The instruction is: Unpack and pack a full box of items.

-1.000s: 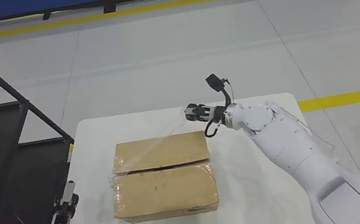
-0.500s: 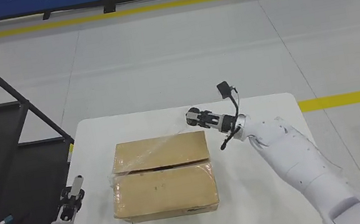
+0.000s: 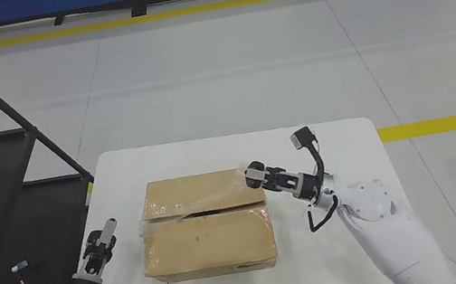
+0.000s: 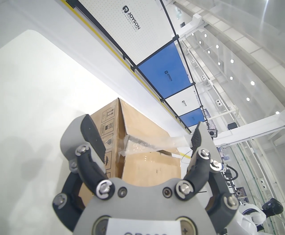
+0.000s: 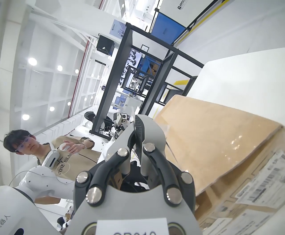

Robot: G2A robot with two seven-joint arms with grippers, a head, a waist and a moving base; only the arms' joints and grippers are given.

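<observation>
Top view: the left gripper (image 3: 105, 234) is held with its fingers spread apart at the table's (image 3: 338, 242) left edge, near the box (image 3: 208, 237). The box is set mid-table. At its far right corner, the right gripper (image 3: 255, 174) is clamped on clear tape (image 4: 155, 143), which is stretched from the seam.
</observation>
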